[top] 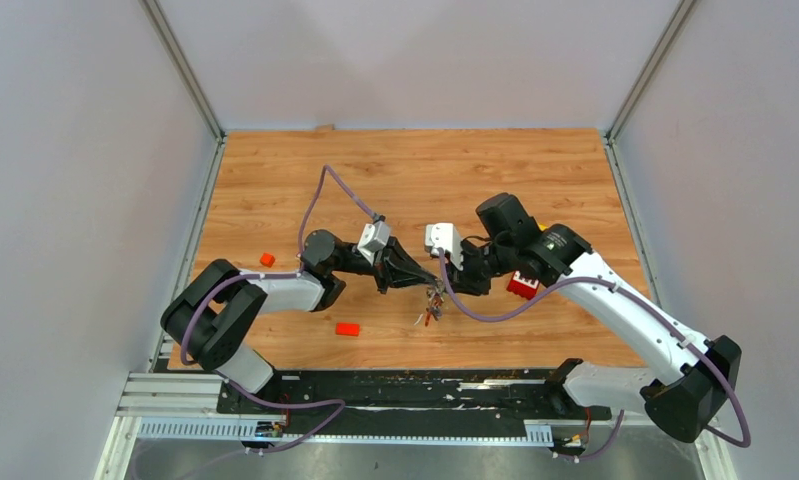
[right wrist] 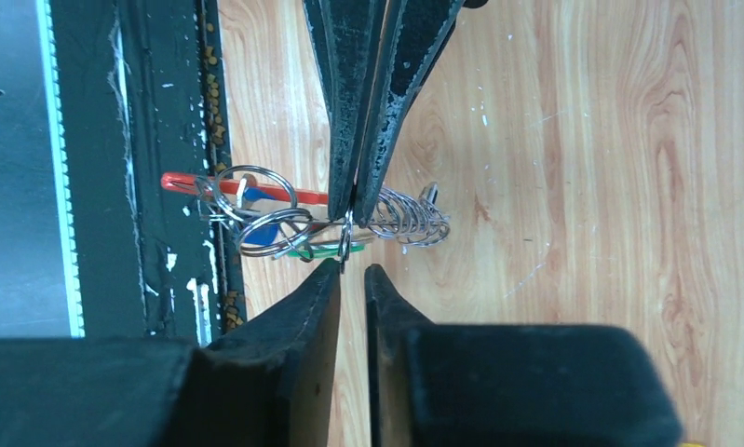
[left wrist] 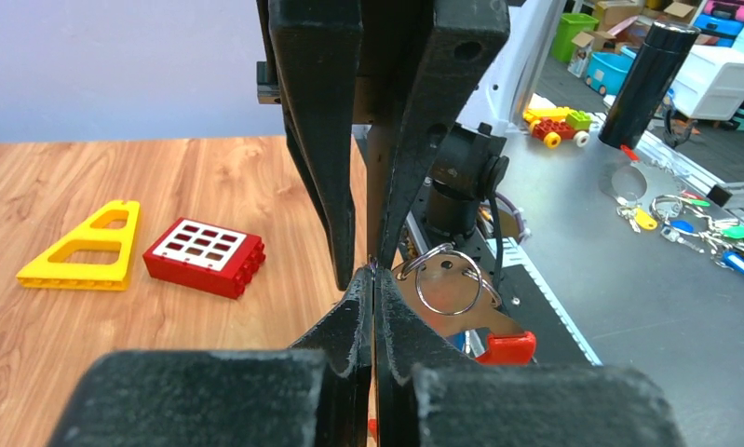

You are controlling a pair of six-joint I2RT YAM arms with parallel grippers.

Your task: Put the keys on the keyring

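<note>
The keyring [top: 432, 308] hangs as a small bunch between the two grippers over the wood near the table's front. In the right wrist view it shows split rings [right wrist: 256, 219], a red strap [right wrist: 265, 192], blue [right wrist: 261, 235] and green [right wrist: 317, 250] key tags and a grey coil [right wrist: 410, 219]. My left gripper [top: 428, 284] [left wrist: 373, 272] is shut on a thin ring of the bunch. A split ring [left wrist: 448, 279] with a metal key and a red tag [left wrist: 509, 346] hangs beside it. My right gripper [top: 454, 290] [right wrist: 354, 270] is narrowly open, with one ring touching its left fingertip [right wrist: 333, 272].
A red studded brick [top: 521, 285] [left wrist: 205, 256] and a yellow triangular piece [left wrist: 79, 247] lie by the right arm. Two orange blocks [top: 267, 259] [top: 348, 329] lie on the wood at the left. More tagged keys [left wrist: 703, 233] lie on the grey bench beyond the table.
</note>
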